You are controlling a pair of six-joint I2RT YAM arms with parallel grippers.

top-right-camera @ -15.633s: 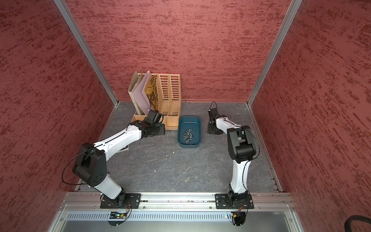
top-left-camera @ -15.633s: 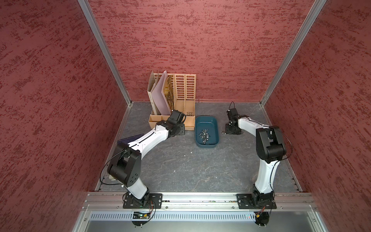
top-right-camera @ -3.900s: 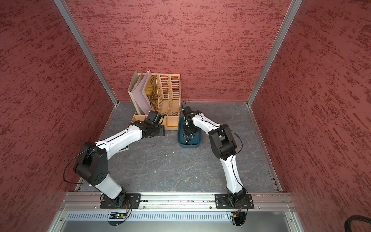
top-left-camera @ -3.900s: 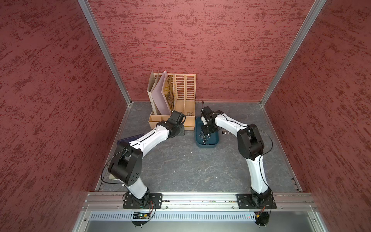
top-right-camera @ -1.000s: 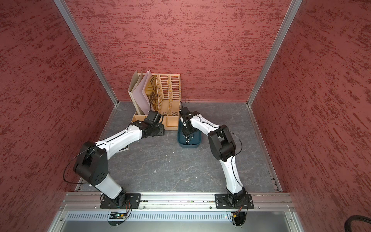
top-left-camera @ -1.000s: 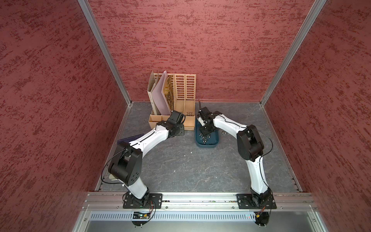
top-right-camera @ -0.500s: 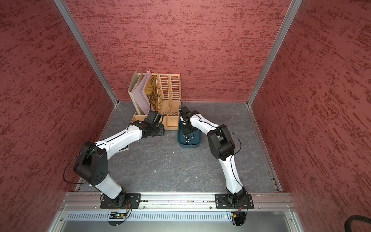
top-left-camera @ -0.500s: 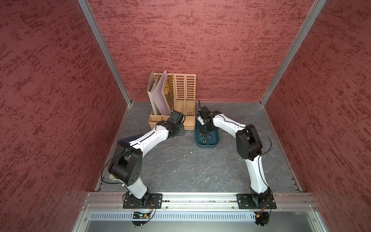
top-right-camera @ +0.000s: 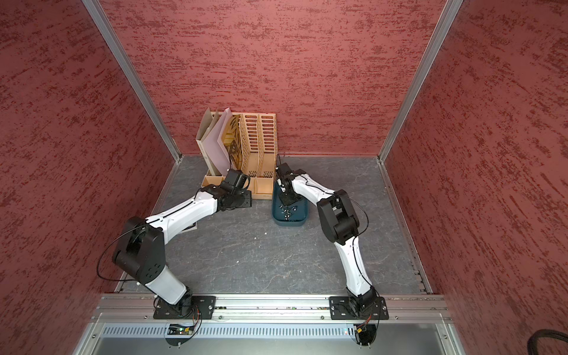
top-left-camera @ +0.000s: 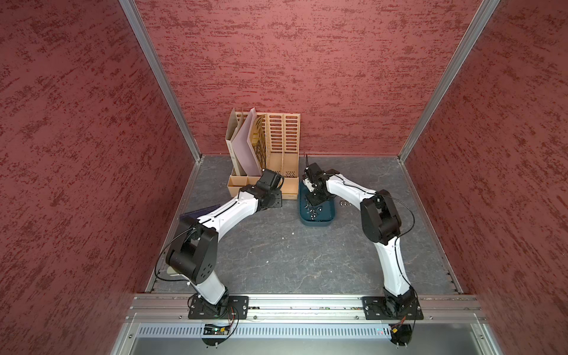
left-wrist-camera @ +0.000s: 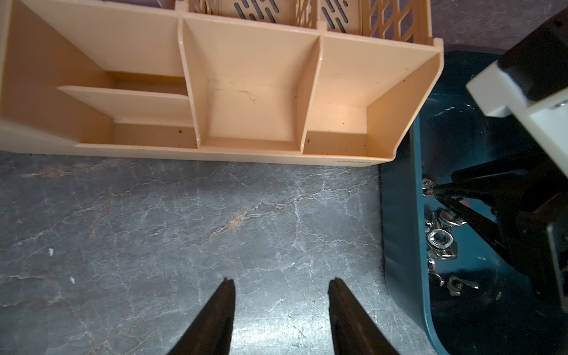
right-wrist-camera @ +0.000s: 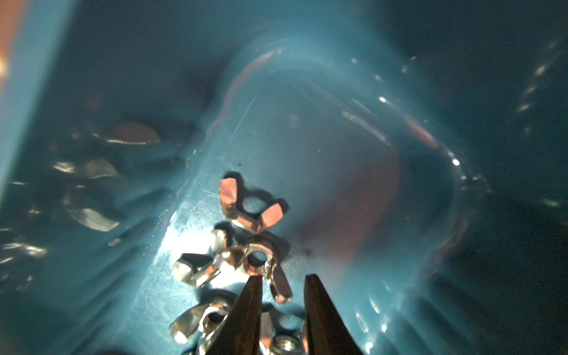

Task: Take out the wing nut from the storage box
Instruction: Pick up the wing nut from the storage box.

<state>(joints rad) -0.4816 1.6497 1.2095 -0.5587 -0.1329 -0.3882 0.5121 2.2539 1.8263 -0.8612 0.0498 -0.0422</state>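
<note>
The storage box (top-left-camera: 316,223) (top-right-camera: 289,223) is a shallow dark teal tray on the grey floor, just right of the beige organiser. Several silver wing nuts lie heaped inside it. My right gripper (top-left-camera: 314,200) (top-right-camera: 287,199) (right-wrist-camera: 283,276) reaches down into the box. Its jaws are open by a narrow gap, and one wing of a wing nut (right-wrist-camera: 261,261) lies between the fingertips, touching one finger only. Another wing nut (right-wrist-camera: 251,210) lies just beyond it. My left gripper (left-wrist-camera: 281,279) (top-left-camera: 273,199) hangs open and empty over bare floor beside the box (left-wrist-camera: 399,246).
The tall beige slotted file organiser (top-left-camera: 282,144) (left-wrist-camera: 252,92) stands against the back wall, its low front tray touching the box's left side. Two small metal pieces (top-left-camera: 344,203) lie on the floor right of the box. A dark flat item (top-left-camera: 199,212) lies under the left arm.
The right arm came from right of the box into it, and over the last second its jaws have narrowed around the wing nut. The left arm has not moved.
</note>
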